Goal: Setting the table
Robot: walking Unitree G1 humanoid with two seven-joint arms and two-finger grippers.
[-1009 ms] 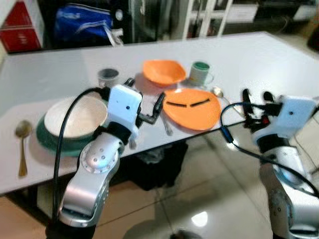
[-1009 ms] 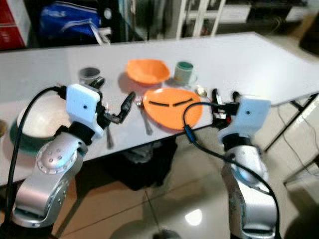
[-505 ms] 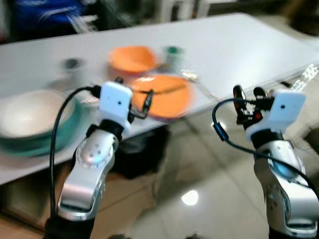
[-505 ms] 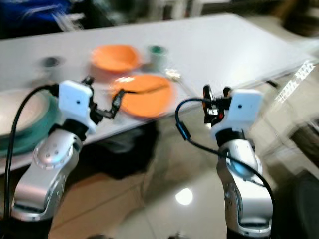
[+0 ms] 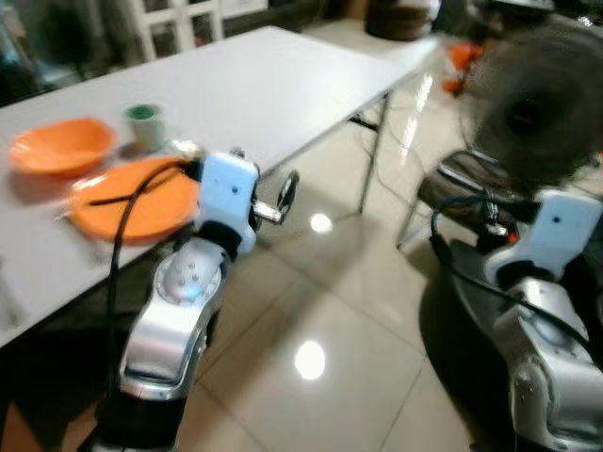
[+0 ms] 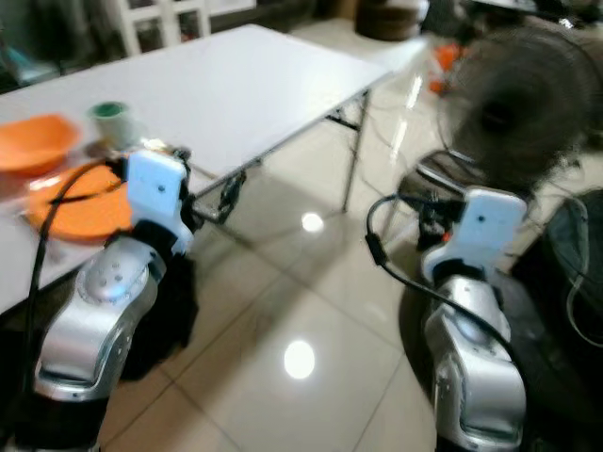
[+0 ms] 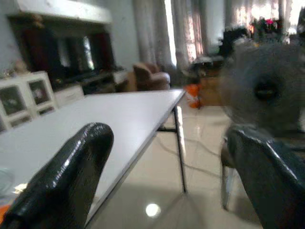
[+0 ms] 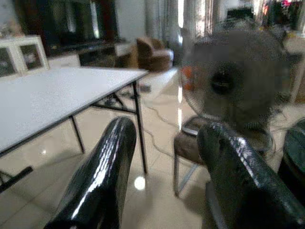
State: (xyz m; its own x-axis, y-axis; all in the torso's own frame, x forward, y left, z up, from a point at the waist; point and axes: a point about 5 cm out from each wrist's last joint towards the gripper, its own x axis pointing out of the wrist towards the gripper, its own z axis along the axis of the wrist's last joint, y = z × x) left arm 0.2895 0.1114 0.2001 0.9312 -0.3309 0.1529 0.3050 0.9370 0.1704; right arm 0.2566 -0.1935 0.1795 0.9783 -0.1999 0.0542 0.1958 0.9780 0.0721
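Table [image 5: 283, 85]: white, long, running away up and to the robot's left; its near edge passes just behind the left arm.

Fan [image 5: 528, 113]: dark, round, standing on a chair off the table's far end, ahead of the right arm. Not part of the setting.

Plate [image 5: 132, 202]: orange, flat, at the table's near edge, with dark chopsticks [image 5: 127, 193] across it, their long axis roughly along the table edge.

Bowl [image 5: 57, 151]: orange, behind the plate, further to the robot's left.

Cup [image 5: 143, 122]: pale with a green rim, just behind the plate, beside the bowl.

Left hand [image 7: 167, 181]: fingers spread wide, nothing between them; it points out past the table's edge toward open floor. The plate lies to its left and slightly behind, so this arm is much the nearer to the setting.

Right hand [image 8: 162, 176]: parted too, holding nothing, aimed at the fan and well apart from the table.

Judgement: any reach to the tableware probably needs a turn back to the left first, though blur makes the spacing uncertain.
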